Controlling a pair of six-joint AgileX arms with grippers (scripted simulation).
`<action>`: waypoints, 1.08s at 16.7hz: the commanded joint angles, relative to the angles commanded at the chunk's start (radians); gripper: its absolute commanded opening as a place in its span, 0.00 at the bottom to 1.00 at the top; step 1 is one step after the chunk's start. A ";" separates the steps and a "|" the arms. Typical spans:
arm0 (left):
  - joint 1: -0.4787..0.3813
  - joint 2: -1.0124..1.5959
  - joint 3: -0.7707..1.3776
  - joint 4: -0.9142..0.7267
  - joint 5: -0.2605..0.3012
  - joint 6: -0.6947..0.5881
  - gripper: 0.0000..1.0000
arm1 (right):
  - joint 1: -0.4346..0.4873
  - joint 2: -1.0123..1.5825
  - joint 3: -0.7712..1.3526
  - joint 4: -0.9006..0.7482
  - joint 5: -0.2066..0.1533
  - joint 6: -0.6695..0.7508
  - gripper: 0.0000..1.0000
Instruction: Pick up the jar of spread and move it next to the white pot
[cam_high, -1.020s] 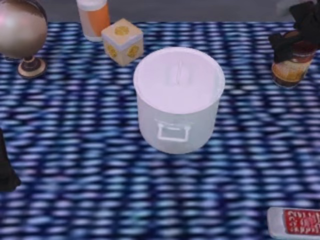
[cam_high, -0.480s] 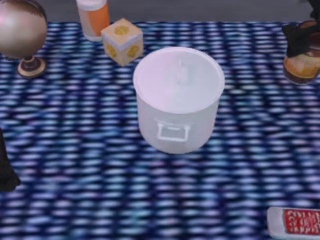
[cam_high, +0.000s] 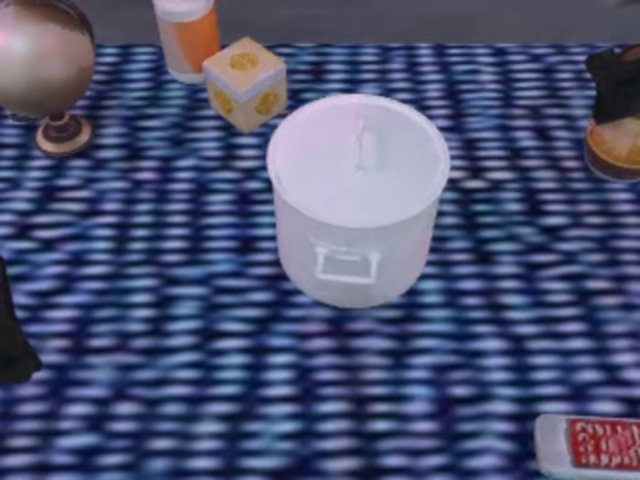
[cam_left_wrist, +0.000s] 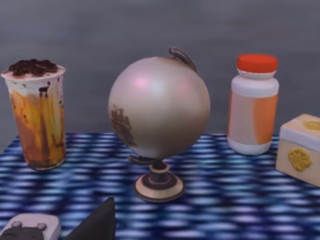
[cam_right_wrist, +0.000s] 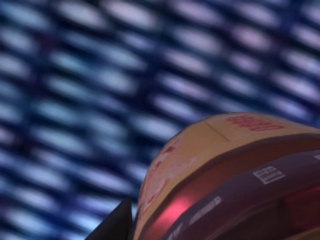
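Overhead view; two low wrist close-ups.

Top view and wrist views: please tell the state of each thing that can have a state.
white pot: upright, lid on.
jar of spread: lifted off the table, gripped at the top view's right edge.
right gripper: shut on the jar.
left gripper: parked at the left edge.
orange container: upright, capped.
globe: upright on its stand.

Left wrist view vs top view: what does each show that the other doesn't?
Only the left wrist view shows a layered drink cup with dark topping. Only the top view shows the white pot, the jar of spread under the right claw at the table's right edge, and a red-labelled box. Both show the globe, the orange bottle, the tan cube and the blue cloth.
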 joint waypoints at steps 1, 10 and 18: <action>0.000 0.000 0.000 0.000 0.000 0.000 1.00 | 0.000 0.000 0.000 0.000 0.000 0.000 0.00; 0.000 0.000 0.000 0.000 0.000 0.000 1.00 | 0.117 -0.042 -0.152 0.107 0.086 0.287 0.00; 0.000 0.000 0.000 0.000 0.000 0.000 1.00 | 0.273 -0.112 -0.359 0.248 0.196 0.642 0.00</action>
